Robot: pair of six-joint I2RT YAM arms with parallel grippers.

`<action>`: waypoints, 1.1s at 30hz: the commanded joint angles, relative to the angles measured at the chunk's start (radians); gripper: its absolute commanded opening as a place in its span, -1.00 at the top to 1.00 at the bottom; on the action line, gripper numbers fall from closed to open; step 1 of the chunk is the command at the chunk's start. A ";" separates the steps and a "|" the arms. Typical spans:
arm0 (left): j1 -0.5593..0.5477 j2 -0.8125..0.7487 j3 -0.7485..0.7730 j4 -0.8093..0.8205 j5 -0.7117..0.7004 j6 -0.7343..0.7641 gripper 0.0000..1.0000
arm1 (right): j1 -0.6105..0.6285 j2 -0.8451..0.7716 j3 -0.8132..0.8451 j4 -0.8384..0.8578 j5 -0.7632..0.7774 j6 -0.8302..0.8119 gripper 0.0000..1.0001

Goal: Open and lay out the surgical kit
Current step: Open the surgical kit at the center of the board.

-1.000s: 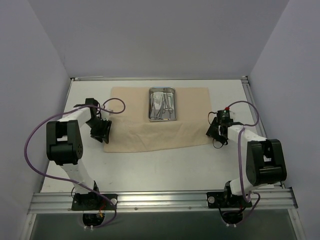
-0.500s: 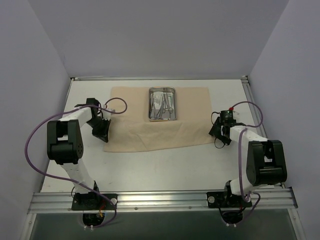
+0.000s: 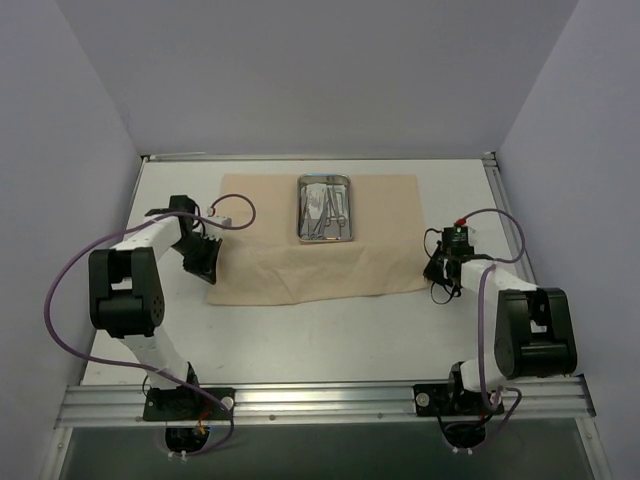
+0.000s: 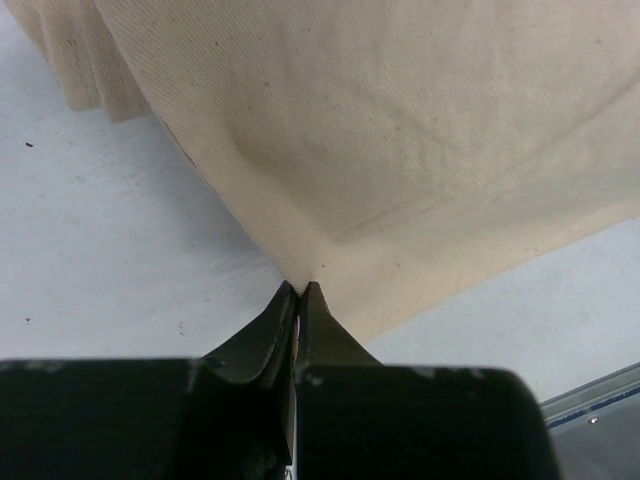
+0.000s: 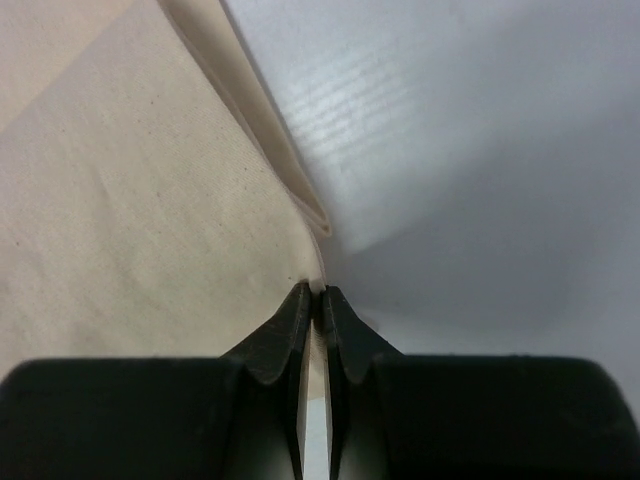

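The surgical kit lies opened out. Its beige cloth wrap (image 3: 320, 255) is spread across the table, and the small steel tray (image 3: 300, 212) stands on the far middle of it, with steel instruments (image 3: 326, 208) inside. My left gripper (image 3: 208, 268) is at the cloth's left near corner. In the left wrist view the left gripper (image 4: 300, 287) is shut on a pinched fold of the cloth (image 4: 400, 130). My right gripper (image 3: 434, 272) is at the right near corner. In the right wrist view the right gripper (image 5: 316, 291) is shut on the cloth's edge (image 5: 150, 200).
White tabletop (image 3: 330, 335) lies bare between the cloth and the arm bases. Grey walls close in the far side and both flanks. A metal rail (image 3: 320, 400) runs along the near edge. A folded hem of the cloth (image 5: 270, 140) runs away from the right jaws.
Both grippers have closed on the cloth's near corners, the left one first and then the right. The right gripper has stayed in place. Cloth and tray have stayed put.
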 commanded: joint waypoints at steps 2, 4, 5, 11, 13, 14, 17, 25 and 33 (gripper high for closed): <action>-0.001 -0.093 0.003 -0.057 0.061 0.054 0.95 | -0.001 -0.122 -0.013 -0.186 -0.044 0.020 1.00; -0.003 -0.125 -0.014 -0.068 0.060 0.067 0.95 | 0.002 -0.188 -0.005 -0.241 -0.041 0.029 1.00; -0.004 -0.137 -0.020 -0.088 0.057 0.074 0.95 | 0.002 -0.208 0.004 -0.263 -0.033 0.034 1.00; -0.006 -0.262 -0.034 -0.261 -0.021 0.192 0.95 | 0.048 -0.380 0.038 -0.439 -0.025 0.078 1.00; -0.006 -0.311 -0.029 -0.323 -0.041 0.246 0.95 | 0.066 -0.418 0.055 -0.499 -0.031 0.118 1.00; -0.006 -0.325 -0.026 -0.382 -0.050 0.266 0.95 | 0.082 -0.429 0.062 -0.528 -0.028 0.123 1.00; -0.006 -0.377 -0.028 -0.474 -0.073 0.327 0.95 | 0.097 -0.492 0.090 -0.647 0.008 0.129 1.00; -0.007 -0.432 -0.040 -0.634 -0.069 0.426 0.95 | 0.100 -0.671 0.124 -0.898 0.021 0.126 1.00; -0.010 -0.427 -0.045 -0.778 -0.018 0.530 0.95 | 0.112 -0.748 0.145 -1.011 -0.007 0.132 1.00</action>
